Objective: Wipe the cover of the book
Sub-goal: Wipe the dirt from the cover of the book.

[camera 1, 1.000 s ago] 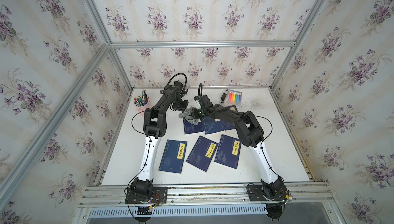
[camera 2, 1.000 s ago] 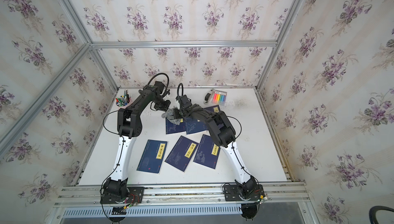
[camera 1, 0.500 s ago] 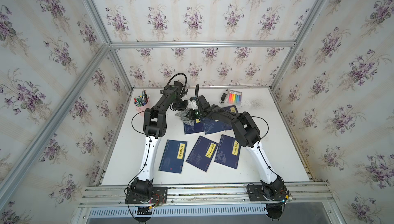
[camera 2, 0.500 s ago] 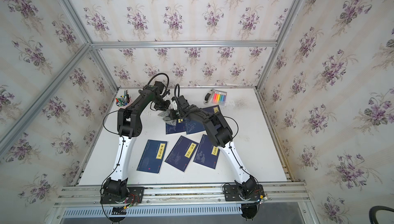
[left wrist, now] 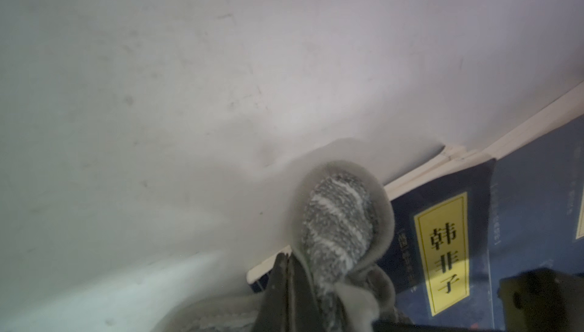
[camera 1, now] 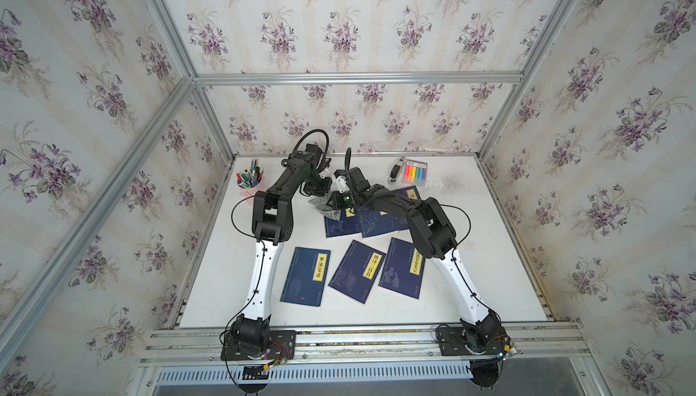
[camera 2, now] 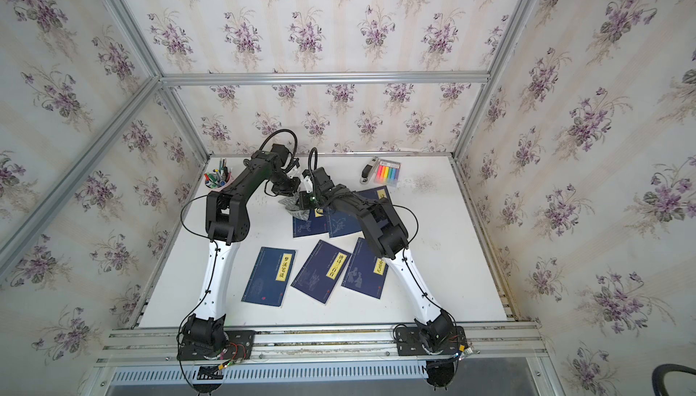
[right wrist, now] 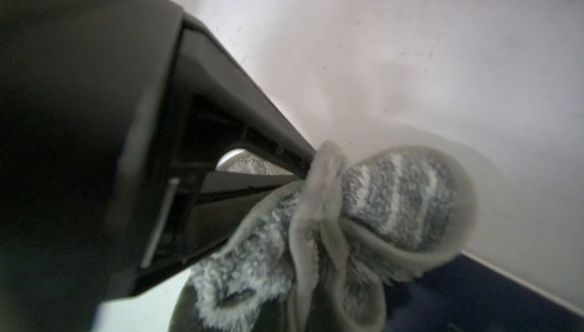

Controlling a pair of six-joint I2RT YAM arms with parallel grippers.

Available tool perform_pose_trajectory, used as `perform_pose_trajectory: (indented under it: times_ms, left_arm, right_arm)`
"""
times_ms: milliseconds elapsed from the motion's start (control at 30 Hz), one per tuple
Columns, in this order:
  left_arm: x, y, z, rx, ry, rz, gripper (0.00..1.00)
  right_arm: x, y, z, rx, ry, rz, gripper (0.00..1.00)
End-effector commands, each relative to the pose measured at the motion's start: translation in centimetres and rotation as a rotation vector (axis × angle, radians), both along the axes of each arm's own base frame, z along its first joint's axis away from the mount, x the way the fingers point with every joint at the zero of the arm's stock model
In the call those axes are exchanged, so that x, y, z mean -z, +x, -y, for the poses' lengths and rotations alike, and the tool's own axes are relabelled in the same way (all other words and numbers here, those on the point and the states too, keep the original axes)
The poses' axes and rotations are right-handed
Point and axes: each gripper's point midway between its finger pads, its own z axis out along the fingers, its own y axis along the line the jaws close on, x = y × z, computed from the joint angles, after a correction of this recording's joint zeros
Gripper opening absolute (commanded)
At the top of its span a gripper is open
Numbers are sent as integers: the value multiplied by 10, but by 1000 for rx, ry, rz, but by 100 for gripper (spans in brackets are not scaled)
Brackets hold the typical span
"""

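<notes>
top views: high, facing down, whole table [camera 1: 470, 262] | wrists: close, both showing cloth [left wrist: 338, 220]

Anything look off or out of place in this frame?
Yes: the left gripper is shut empty and only the right gripper is shut on the grey cloth, which is bunched at the corner of the book, not spread flat on its cover.

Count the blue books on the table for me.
6. Front row: three blue books, left, middle, right. Back row, partly under the right arm: three more. Others may be hidden.
</notes>
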Motion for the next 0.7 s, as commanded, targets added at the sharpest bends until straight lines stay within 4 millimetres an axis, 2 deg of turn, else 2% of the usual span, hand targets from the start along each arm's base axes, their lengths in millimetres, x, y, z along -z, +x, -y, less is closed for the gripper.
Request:
perform_pose_trajectory:
  times_ms: [0, 33, 167, 333, 533, 667]
  left_arm:
    - [14, -35, 1, 8, -23, -128, 0]
    - [9, -32, 3, 2, -48, -106, 0]
    - [-8, -27, 9, 1, -100, -34, 0]
    - [-15, -26, 5, -4, -83, 5, 0]
    - [-31, -22, 5, -10, -97, 82, 0]
    - [-40, -21, 0, -24, -84, 121, 0]
  right_arm:
    - [50, -30, 29, 9, -151, -151, 0]
    - [31, -25, 29, 18, -125, -128, 0]
    - [21, -21, 38, 40, -103, -114, 0]
    - [23, -16, 50, 72, -111, -122, 0]
    - [11, -18, 52, 61, -72, -99, 0]
    - [15, -10, 67, 113, -125, -98, 0]
